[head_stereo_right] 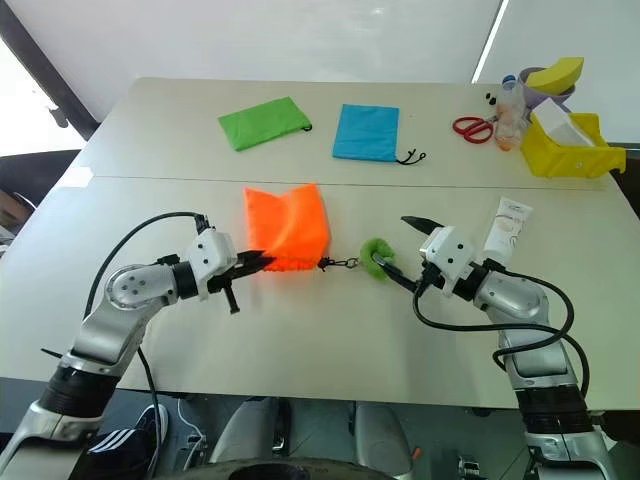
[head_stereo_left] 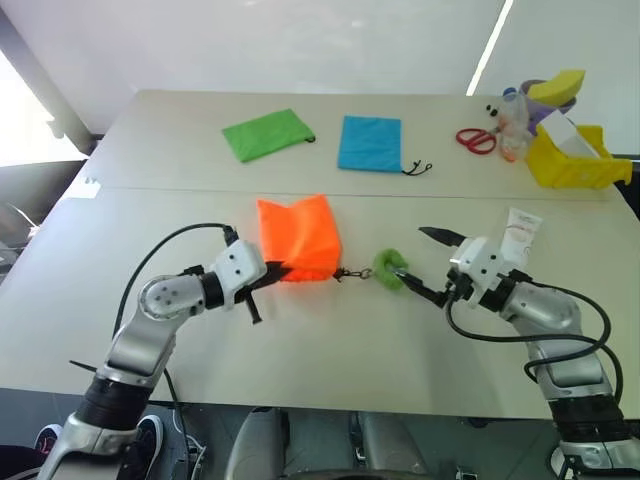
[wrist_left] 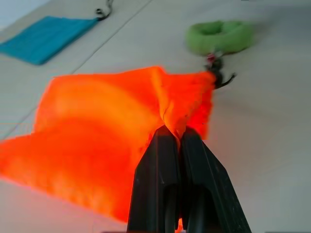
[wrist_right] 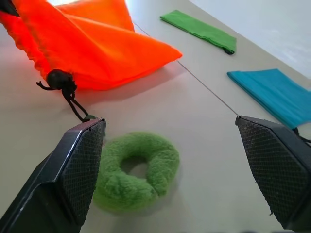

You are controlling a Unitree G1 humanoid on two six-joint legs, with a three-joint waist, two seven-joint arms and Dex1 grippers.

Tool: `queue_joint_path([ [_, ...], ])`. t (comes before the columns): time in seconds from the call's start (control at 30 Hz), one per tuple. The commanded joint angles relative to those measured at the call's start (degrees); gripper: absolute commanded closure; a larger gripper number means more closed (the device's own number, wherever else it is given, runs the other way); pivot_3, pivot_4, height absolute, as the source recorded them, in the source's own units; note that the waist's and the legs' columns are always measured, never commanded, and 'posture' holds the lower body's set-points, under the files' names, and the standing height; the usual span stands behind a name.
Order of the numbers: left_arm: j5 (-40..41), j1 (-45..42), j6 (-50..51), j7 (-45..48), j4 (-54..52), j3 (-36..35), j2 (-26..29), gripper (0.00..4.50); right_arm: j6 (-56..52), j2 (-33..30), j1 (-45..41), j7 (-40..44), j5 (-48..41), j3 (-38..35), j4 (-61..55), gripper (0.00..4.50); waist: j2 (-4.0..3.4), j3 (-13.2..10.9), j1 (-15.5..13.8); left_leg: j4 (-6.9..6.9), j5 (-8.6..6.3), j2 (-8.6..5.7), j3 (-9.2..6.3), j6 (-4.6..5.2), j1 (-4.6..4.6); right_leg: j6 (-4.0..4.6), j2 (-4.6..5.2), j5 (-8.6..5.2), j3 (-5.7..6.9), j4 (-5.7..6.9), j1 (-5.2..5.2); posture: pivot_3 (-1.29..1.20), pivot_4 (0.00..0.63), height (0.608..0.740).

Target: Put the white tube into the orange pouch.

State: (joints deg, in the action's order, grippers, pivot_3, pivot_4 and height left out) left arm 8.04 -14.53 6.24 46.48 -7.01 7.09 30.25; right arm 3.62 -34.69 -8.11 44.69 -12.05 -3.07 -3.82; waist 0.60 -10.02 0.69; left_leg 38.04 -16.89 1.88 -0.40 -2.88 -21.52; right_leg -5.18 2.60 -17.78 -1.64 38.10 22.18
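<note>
While lifted at one edge, orange pouch [head_stereo_left: 296,237]: centre of frame, fabric pinched by clenched left gripper [head_stereo_left: 272,270], mouth wide and loose, cord leading to green ring [head_stereo_left: 390,269] flat on table [head_stereo_left: 330,340]. Right gripper [head_stereo_left: 428,264]: released, jaws wide, hovering beside green ring, holding nothing. White tube [head_stereo_left: 519,232]: right of frame, lying loose on table just behind right arm, well apart from pouch. Green pouch [head_stereo_left: 266,133], blue pouch [head_stereo_left: 370,143]: upper centre, untouched. Progress, judged: early; pouch mouth loosened, tube not picked up, insertion outstanding.
</note>
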Motion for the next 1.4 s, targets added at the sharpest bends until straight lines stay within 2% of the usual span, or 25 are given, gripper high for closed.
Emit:
queue_joint_path([
  [0.03, -0.83, -1.22, -6.33, -3.64, 3.37, -0.65, -3.83, 4.46, -1.97, 0.85, -1.45, -3.03, -0.41, -2.13, 0.31, 0.0, 0.0, 0.0, -0.01, 0.0, 0.0, 0.0, 0.01, 0.0, -0.01, -0.01, 0.02, 0.0, -0.01, 0.0, 0.01, 0.0, 0.15, 0.74],
  [0.1, -3.54, -1.57, -10.4, -4.83, 6.4, 0.22, -4.41, 4.46, -4.35, 1.34, -1.59, -5.95, -0.07, -3.08, 0.45, 0.0, 0.0, 0.0, -0.02, -0.01, 0.0, 0.0, 0.01, 0.0, -0.04, -0.01, 0.03, 0.01, 0.0, 0.0, 0.03, 0.0, 0.15, 0.74],
  [0.3, -4.16, -1.7, -13.06, -3.89, 7.58, 1.41, -4.79, 4.46, -14.43, -0.27, 0.25, -10.94, -2.8, -10.05, -2.31, 0.0, 0.0, 0.0, -0.05, -0.06, 0.0, 0.02, 0.01, 0.0, -0.08, -0.01, 0.04, 0.01, 0.0, 0.0, 0.1, 0.0, 0.15, 0.74],
  [0.47, -3.08, -1.64, -13.24, -2.78, 7.18, 1.27, -4.98, 4.46, -35.26, -2.66, -1.99, -21.44, -2.32, -16.14, -6.25, 0.0, -0.01, 0.0, -0.04, -0.04, 0.0, 0.01, 0.03, 0.0, -0.08, -0.01, 0.1, 0.01, -0.01, 0.01, 0.08, 0.0, 0.15, 0.74],
  [0.6, -2.21, -1.11, -13.82, -1.93, 6.55, 1.21, -5.45, 4.46, -50.92, 0.56, -4.1, -29.86, -3.8, -19.39, -11.76, 0.0, -0.03, 0.01, 0.22, -0.06, 0.0, 0.04, 0.0, 0.0, -0.06, -0.01, 0.02, 0.01, 0.0, 0.04, 0.11, 0.0, 0.15, 0.74],
  [0.7, -2.15, -0.87, -13.94, -1.36, 6.3, 1.3, -5.68, 4.46, -58.43, 1.52, -6.03, -33.71, -3.03, -20.34, -13.64, 0.0, -0.08, 0.02, 0.09, -0.08, 0.0, 0.05, -0.01, 0.0, -0.08, -0.01, -0.02, 0.01, -0.01, 0.05, 0.14, 0.0, 0.15, 0.74],
  [0.83, -2.21, -0.8, -13.79, -1.4, 6.26, 1.27, -5.87, 4.46, -63.33, 3.81, -6.97, -36.49, -2.87, -20.38, -14.85, 0.0, -0.07, 0.02, 0.07, -0.07, 0.0, 0.01, 0.0, 0.0, -0.11, -0.01, 0.04, 0.01, -0.01, 0.03, 0.13, 0.0, 0.15, 0.74],
  [1.1, -2.52, -0.6, -13.56, -1.72, 5.85, 1.29, -5.8, 4.46, -64.67, 7.22, -6.07, -42.1, 0.39, -21.92, -11.47, 0.0, -0.07, 0.02, 0.14, -0.07, 0.0, -0.01, 0.0, 0.0, -0.31, -0.02, 0.02, 0.01, 0.0, 0.02, 0.3, 0.0, 0.15, 0.74],
  [1.23, -2.66, -0.6, -13.47, -1.88, 5.78, 1.4, -5.91, 4.46, -65.27, 10.72, -8.05, -42.35, -2.05, -24.98, -9.93, 0.0, -0.09, 0.02, 0.21, -0.07, 0.0, 0.0, 0.0, 0.01, -0.3, -0.02, -0.02, 0.01, 0.01, 0.03, 0.3, 0.0, 0.15, 0.74],
  [1.33, -2.83, -0.45, -13.52, -1.95, 5.61, 1.48, -5.86, 4.5, -64.49, 10.62, -8.46, -41.78, -1.89, -24.21, -9.85, 0.89, -0.09, 0.02, 0.24, -0.06, 0.0, 0.0, 0.0, 0.01, -0.29, -0.02, -0.01, 0.01, 0.0, 0.03, 0.3, 0.0, 0.15, 0.74],
  [1.37, -2.83, -0.37, -13.53, -1.94, 5.51, 1.5, -5.82, 4.5, -64.6, 10.76, -8.51, -41.61, -2.12, -24.26, -9.91, 1.41, -0.09, 0.02, 0.23, -0.06, 0.0, 0.0, 0.0, 0.01, -0.29, -0.02, -0.01, 0.01, 0.0, 0.03, 0.3, 0.0, 0.15, 0.74],
  [1.4, -2.9, -0.37, -13.62, -1.84, 5.5, 1.55, -5.72, 4.5, -64.4, 10.37, -8.23, -41.3, -1.94, -23.84, -9.95, 1.69, -0.09, 0.02, 0.21, -0.06, 0.0, 0.0, 0.0, 0.01, -0.3, -0.02, -0.01, 0.01, 0.0, 0.03, 0.3, 0.0, 0.15, 0.74],
])
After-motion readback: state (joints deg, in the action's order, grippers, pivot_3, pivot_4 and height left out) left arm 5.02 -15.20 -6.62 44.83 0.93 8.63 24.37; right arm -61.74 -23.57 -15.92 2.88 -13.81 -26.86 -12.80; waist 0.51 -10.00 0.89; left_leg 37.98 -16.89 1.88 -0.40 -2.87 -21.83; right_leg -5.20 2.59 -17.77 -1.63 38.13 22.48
